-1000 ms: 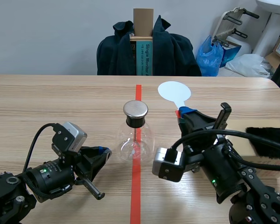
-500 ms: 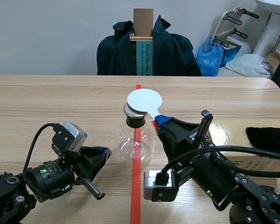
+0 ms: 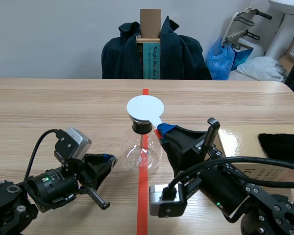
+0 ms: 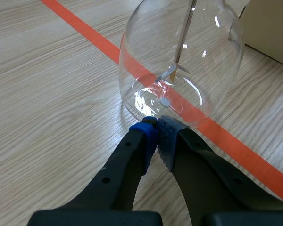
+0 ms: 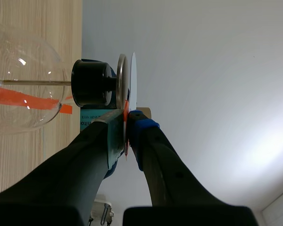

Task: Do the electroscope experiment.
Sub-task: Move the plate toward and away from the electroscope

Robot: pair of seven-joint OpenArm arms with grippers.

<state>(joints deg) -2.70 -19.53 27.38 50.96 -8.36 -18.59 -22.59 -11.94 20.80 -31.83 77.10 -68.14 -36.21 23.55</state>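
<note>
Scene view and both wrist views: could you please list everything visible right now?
Glass flask: one, clear, black stopper, metal cap, on the red tape line.
White disc: one, white handle, over the flask's cap.
Tan box: one, on the table's right.
Black cloth: one, on the box.
Jacket: one, dark, beyond the table.
Blue bag: one, far right.
Left gripper: shut, at the flask's base.
Right gripper: shut on the disc's handle.

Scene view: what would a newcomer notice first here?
The white disc hangs over the metal cap of the glass flask in the middle, its handle pinched in the right gripper. The left gripper, shut on nothing, sits low beside the flask's base.
</note>
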